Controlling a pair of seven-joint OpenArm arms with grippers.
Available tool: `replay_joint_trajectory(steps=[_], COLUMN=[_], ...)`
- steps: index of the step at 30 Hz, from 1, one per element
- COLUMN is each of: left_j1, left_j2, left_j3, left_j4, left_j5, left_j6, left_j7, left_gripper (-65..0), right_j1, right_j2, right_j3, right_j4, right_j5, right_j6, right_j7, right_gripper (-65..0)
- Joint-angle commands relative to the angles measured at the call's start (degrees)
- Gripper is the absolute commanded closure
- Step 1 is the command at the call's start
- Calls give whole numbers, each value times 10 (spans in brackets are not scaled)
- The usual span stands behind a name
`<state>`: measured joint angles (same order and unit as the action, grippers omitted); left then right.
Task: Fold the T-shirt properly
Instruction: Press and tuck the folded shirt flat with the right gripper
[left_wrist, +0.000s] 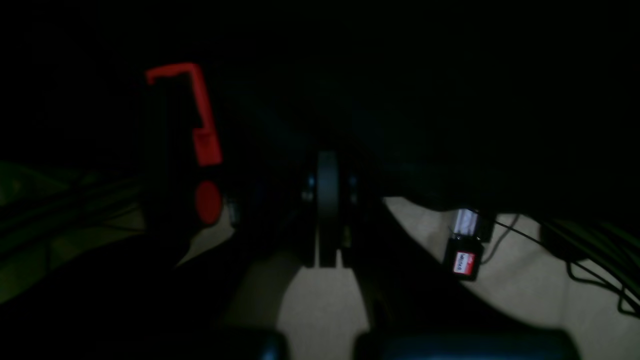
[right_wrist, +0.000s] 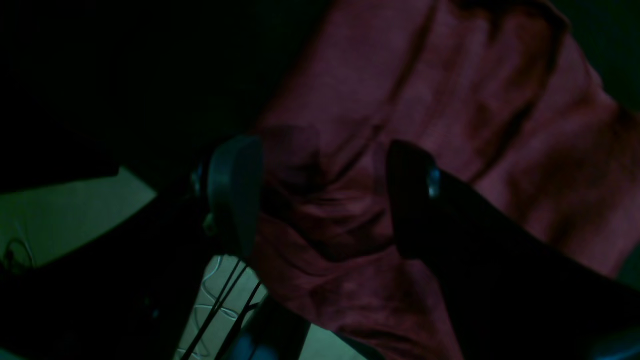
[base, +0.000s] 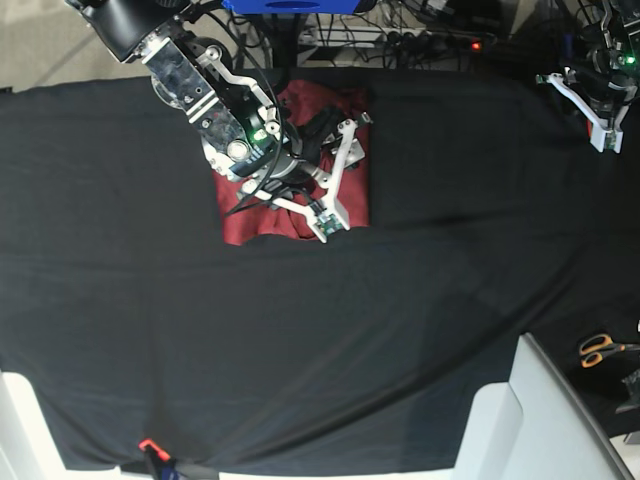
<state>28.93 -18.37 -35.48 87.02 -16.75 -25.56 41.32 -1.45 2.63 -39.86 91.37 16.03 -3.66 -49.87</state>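
The T-shirt (base: 262, 218) lies folded into a compact maroon rectangle on the black cloth at the back of the table, left of centre. My right gripper (base: 335, 180) hovers over its right half with the jaws open. In the right wrist view the wrinkled maroon T-shirt (right_wrist: 475, 100) fills the middle and right of the frame, and the right gripper (right_wrist: 325, 200) stands spread above it, holding nothing. My left gripper (base: 603, 135) is far off at the back right edge of the table, away from the shirt. In the left wrist view the left gripper (left_wrist: 327, 215) is shut and empty.
A black cloth (base: 400, 330) covers the table. Orange-handled scissors (base: 600, 348) lie at the right edge above a white block (base: 540, 420). A red clamp (left_wrist: 200, 120) and cables (left_wrist: 590, 260) over the pale floor show beyond the left gripper.
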Motion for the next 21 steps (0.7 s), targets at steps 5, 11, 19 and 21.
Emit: replay_joint_trajectory(steps=[5,11,19,21], left_j1=[0,-2,-3,-3], left_j2=[-8,-8,-8,-8], left_j3=[3,3,3,3], left_j4=[7,7,7,7], left_j5=[-5,-5,-5,-5], left_j6=[-2,-2,-2,-2], left_j7=[-7,-7,-7,-7], left_gripper=[0,0,0,0], right_j1=[15,13,11,10], right_j2=[-2,-1,-3,-4], right_j3=[2,32,34,34], right_j4=[9,-4,-39,-39], right_j5=[1,0,2,2], right_j6=[1,1,1,1], right_j7=[11,22,39,38], right_gripper=[-371,-369,-369,-369])
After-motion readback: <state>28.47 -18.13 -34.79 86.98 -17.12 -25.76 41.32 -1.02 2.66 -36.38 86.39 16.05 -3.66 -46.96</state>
